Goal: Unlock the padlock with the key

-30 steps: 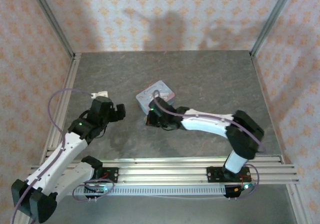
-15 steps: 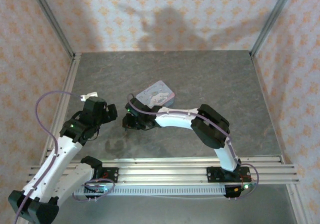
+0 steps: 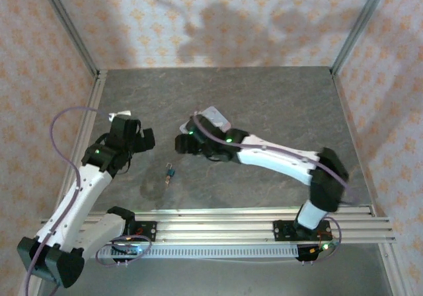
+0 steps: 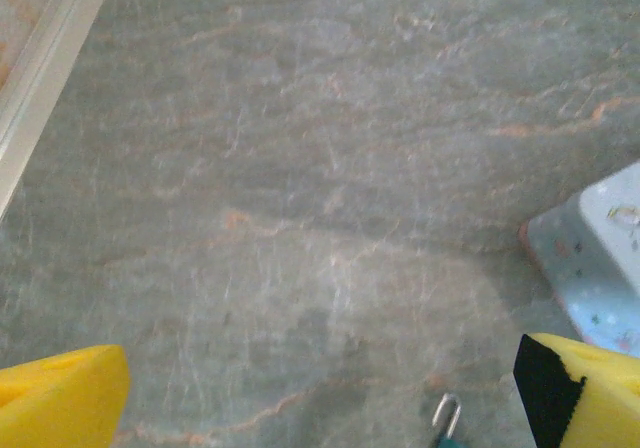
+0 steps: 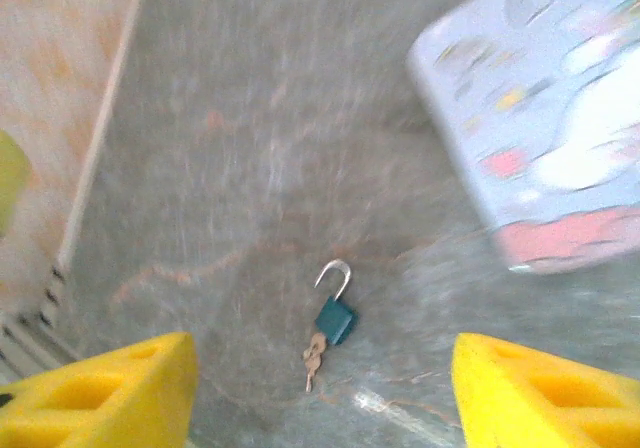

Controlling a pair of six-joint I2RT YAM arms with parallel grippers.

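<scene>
Altogether the table (image 3: 264, 91) carries one padlock (image 5: 336, 319), one key (image 5: 314, 354) and one tin (image 5: 560, 138), with two grippers above them. The padlock is a tiny teal body lying flat on the bare grey surface, between the two grippers and a little nearer the arm bases, apart from the tin. Its silver shackle (image 5: 334, 271) curls like a hook with one end free. The small gold key sits at its lower end, but the right wrist view is too blurred to tell how deep it goes.

The left gripper (image 3: 140, 139) has its jaws spread wide, with nothing between them. The right gripper (image 5: 320, 396) also stands wide apart above the padlock, touching nothing.

From above, the right arm covers most of the tin. In the left wrist view only a corner of the tin shows, and the padlock's body is cut off at the bottom edge.
</scene>
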